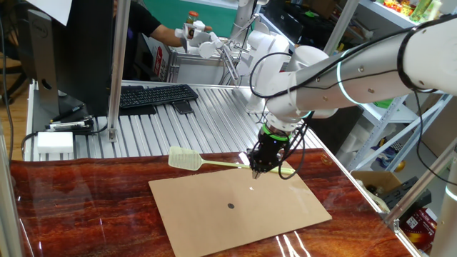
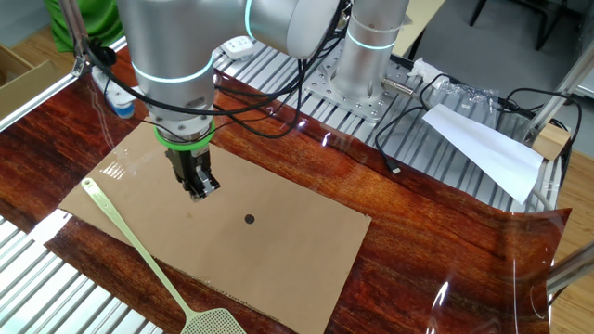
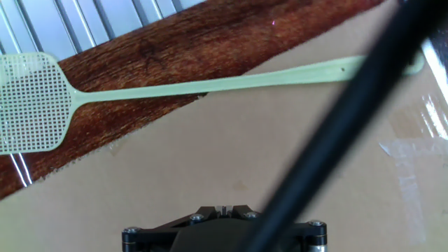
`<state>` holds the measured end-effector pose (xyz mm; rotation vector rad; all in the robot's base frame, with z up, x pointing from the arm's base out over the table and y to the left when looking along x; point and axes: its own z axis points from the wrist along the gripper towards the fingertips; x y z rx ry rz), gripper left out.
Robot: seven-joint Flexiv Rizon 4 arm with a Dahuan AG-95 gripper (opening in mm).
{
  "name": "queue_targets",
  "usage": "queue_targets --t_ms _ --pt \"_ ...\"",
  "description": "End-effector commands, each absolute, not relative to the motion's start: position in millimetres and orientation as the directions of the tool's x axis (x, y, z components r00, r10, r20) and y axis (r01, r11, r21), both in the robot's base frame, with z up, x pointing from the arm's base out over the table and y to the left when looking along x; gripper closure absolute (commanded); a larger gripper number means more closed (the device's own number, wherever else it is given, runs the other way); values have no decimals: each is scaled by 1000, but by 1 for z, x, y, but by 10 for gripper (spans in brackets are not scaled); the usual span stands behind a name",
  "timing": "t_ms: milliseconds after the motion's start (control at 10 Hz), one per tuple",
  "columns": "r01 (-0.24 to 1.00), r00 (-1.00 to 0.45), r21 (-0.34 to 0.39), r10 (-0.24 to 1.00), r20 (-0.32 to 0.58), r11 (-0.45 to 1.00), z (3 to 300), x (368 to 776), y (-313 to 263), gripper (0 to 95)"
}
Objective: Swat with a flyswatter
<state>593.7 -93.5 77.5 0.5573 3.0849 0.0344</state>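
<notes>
The flyswatter (image 1: pixel 187 159) is seen lying flat on the desk (image 2: pixel 445 232) — handle across a corner of the cardboard sheet (image 1: pixel 235 203), mesh head on the dark wood. The gripper (image 2: pixel 198 188) is held above the cardboard, apart from the handle — the jaws are closed.

Flyswatter (image 1: pixel 214 163) lies across cardboard sheet (image 1: pixel 243 207) edge (head off it, on table (image 1: pixel 86 207)); gripper (image 1: pixel 258 168) above cardboard.
</notes>
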Motion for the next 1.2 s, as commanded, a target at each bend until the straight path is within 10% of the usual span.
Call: queue_targets --t_ms 100,1200 --pt "339 -941 9 339 -1 941 78 594 -93 950" --pt "508 -860 -31 509 27 861 79 623 -102 950"
